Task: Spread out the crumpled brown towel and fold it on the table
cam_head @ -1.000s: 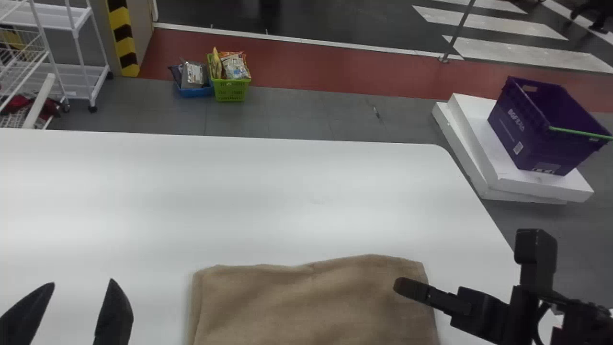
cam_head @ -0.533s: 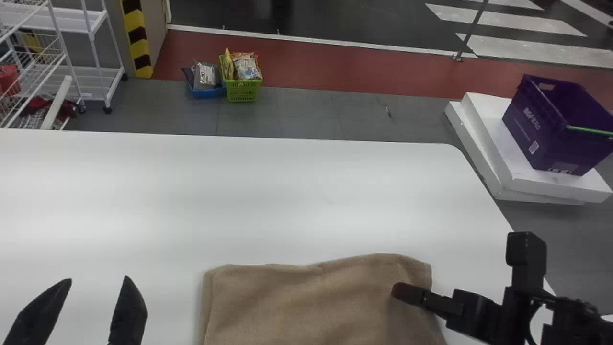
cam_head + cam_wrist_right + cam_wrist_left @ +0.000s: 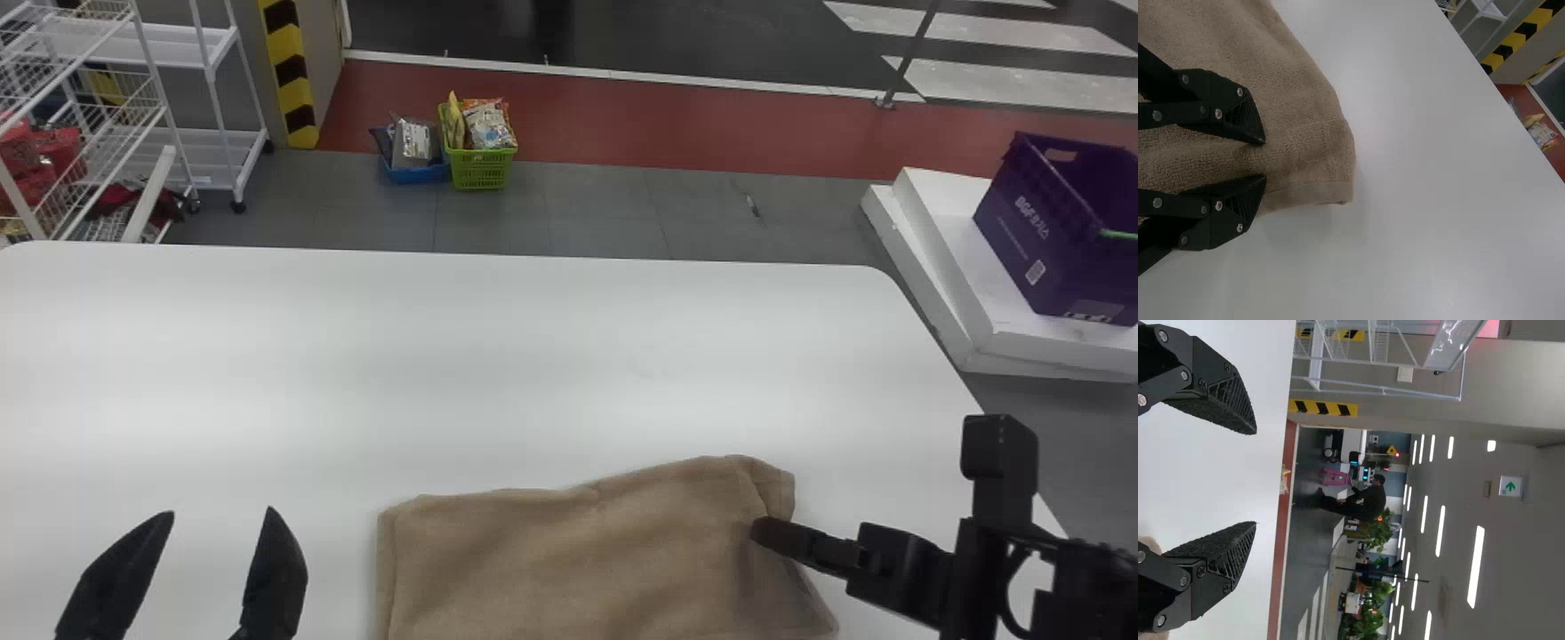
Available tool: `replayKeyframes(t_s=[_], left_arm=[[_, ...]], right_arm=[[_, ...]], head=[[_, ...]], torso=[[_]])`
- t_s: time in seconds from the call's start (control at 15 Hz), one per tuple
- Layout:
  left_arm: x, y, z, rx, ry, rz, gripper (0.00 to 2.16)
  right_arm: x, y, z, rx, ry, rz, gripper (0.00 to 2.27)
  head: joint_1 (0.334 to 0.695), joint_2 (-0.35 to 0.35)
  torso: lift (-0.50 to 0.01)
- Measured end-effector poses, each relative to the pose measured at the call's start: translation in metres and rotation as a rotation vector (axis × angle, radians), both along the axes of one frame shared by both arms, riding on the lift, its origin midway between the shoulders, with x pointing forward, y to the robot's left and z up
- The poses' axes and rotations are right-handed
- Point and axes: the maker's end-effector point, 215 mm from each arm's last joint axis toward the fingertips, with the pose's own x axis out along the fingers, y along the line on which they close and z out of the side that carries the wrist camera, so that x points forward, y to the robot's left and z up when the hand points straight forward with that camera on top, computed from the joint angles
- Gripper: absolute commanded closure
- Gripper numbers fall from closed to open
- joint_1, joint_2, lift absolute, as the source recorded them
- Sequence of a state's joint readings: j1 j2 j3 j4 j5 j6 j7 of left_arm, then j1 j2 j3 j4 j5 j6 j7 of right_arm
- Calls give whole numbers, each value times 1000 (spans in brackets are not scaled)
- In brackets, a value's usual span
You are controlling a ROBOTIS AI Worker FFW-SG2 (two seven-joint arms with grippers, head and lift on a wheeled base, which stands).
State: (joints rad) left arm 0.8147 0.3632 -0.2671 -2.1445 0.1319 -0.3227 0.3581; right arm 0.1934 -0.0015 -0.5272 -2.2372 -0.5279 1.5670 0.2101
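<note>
I am judging that the spreading is nearing its end and the folding is partly going on, because the brown towel (image 3: pixel 578 560) is lying mostly flat and its left side is showing what is looking like a second layer. The step in hand is seeming to be the arranging of the right side. Here the right gripper (image 3: pixel 1265 159) is staying low over the cloth, its jaws standing a little apart, with the towel's surface showing between them; whether they are pressing on it, I cannot tell. The left gripper (image 3: pixel 222 508) is waiting over the white table (image 3: pixel 444 373), to the left of the towel, its jaws standing wide apart and holding nothing.

For the next move, I am thinking that the right jaws are needing to catch only the edge layers, near the corner, and then to be drawing the cloth slowly, so that the lower layer is not sliding too. If they are closing too far inside, they may be making a new bunch.

The towel is lying on the near part of the table, running out at the head view's bottom edge. Its far edge is going in a slant, reaching farther away toward the right, and soft waves are crossing its top. Near the far right corner a crease is showing, and the right edge is spreading outward toward the robot
</note>
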Motion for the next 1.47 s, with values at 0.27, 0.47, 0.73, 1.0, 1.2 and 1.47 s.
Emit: replayKeyframes(t_s=[0.27, 0.47, 0.73, 1.0, 1.2, 1.47], left_arm=[[1, 4, 2, 2, -4, 10, 410], [2, 12, 4, 6, -10, 25, 410], [2, 13, 8, 3, -14, 28, 410], [1, 13, 9, 5, -15, 27, 410], [1, 12, 10, 4, -17, 20, 410], [1, 6, 10, 5, -13, 9, 410]], right_arm=[[-4, -13, 5, 43, -15, -32, 1453], [-12, -25, 10, 62, -28, -61, 1453], [-15, -52, 22, 66, -57, -119, 1453], [-16, -86, 34, 70, -93, -196, 1453], [-23, -105, 31, 83, -91, -243, 1295], [-28, -101, 17, 94, -56, -238, -2]], head=[[695, -155], [695, -167], [695, -212], [695, -259], [695, -303], [695, -307]], torso=[[-127], [-127], [-127], [-127], [-127], [-127]])
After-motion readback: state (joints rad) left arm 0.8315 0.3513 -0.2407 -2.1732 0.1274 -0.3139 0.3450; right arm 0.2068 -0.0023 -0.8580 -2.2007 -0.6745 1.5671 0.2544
